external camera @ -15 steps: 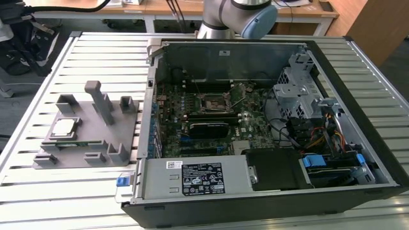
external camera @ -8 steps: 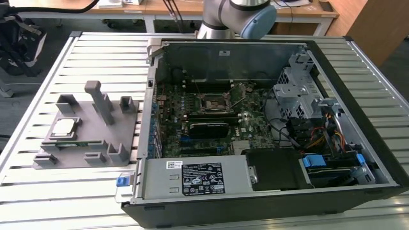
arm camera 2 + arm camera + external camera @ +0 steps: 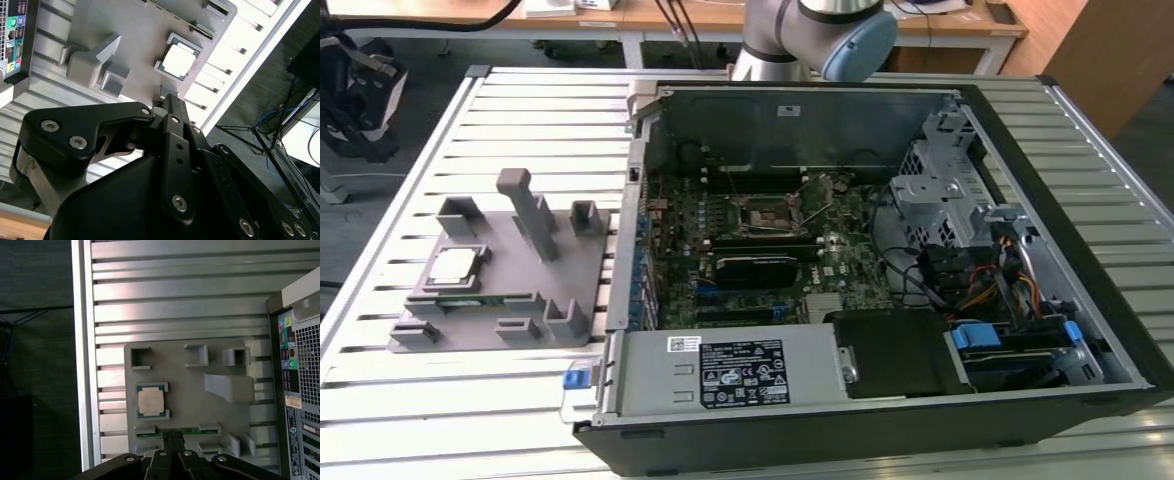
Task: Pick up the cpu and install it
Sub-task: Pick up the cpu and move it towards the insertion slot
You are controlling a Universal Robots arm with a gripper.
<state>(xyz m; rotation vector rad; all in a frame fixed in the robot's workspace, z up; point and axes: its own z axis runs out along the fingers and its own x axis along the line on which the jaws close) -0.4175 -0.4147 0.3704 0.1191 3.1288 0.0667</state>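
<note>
The cpu (image 3: 454,265) is a small silver square chip lying flat in a pocket of the grey fixture plate (image 3: 587,270), at the exterior view's left beside the open computer case. It also shows in both wrist views (image 3: 151,401) (image 3: 178,61), seen from well above. My gripper (image 3: 172,436) hangs high over the fixture, apart from the chip, its two thin black fingers pressed together and holding nothing; the second wrist view shows the same closed tips (image 3: 168,100). The black socket frame (image 3: 767,213) sits on the motherboard inside the case, its lever raised.
A narrow green memory stick (image 3: 175,431) lies in a slot of the fixture next to the chip. Upright grey posts (image 3: 534,215) stand on the fixture. The case (image 3: 1067,240) holds a power supply (image 3: 734,370), drive cage and cables. The slatted metal table (image 3: 520,110) surrounds everything.
</note>
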